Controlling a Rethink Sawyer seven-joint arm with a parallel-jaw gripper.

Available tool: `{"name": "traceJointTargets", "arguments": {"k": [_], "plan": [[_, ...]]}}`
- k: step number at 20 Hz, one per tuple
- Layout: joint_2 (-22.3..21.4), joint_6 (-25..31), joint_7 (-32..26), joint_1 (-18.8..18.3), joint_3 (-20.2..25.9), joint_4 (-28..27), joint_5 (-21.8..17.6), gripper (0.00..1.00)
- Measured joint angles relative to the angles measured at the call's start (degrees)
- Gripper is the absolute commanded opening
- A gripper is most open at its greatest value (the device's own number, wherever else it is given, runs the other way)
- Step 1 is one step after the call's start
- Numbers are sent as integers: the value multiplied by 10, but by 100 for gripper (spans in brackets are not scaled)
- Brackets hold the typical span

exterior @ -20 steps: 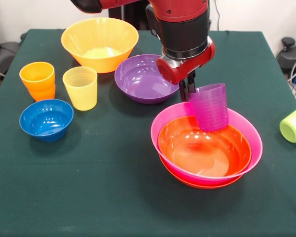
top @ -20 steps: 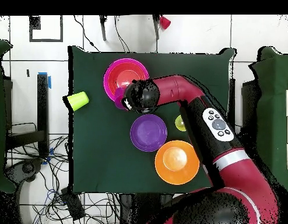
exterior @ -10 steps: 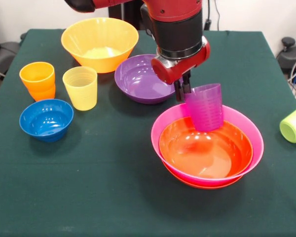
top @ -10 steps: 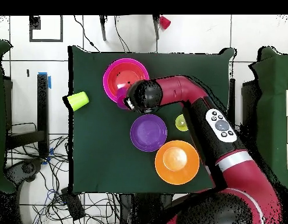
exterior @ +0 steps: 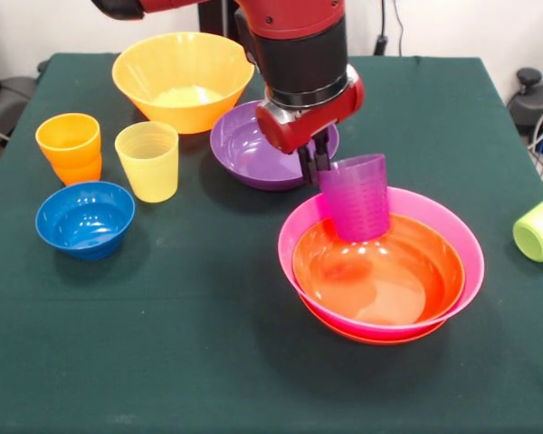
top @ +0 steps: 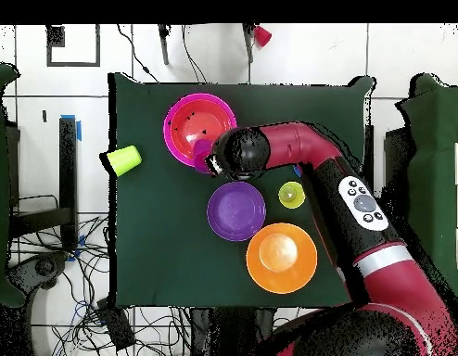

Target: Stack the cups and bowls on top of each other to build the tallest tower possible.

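**Purple cup held over the nested bowls**

The claw grips the rim of the translucent purple cup, upright over the far left edge of the red-orange bowl nested in the pink bowl. The purple bowl sits just behind. The green desk lies open in front; a lime cup lies near its right edge.

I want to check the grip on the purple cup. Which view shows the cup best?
The front view: the purple cup shows whole and upright above the stacked bowls, with the pincer shut on its rim. Overhead, the arm hides part of it; the rest shows at the bowls' edge.
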Motion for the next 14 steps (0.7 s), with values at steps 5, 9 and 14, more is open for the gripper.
{"name": "traceJointTargets", "arguments": {"k": [5,9,14], "plan": [[-5,-5,0,-4,0,10,-1,0],[-5,-21,0,-4,-1,16,-3,0],[-3,-39,0,0,-5,18,-7,0]]}}
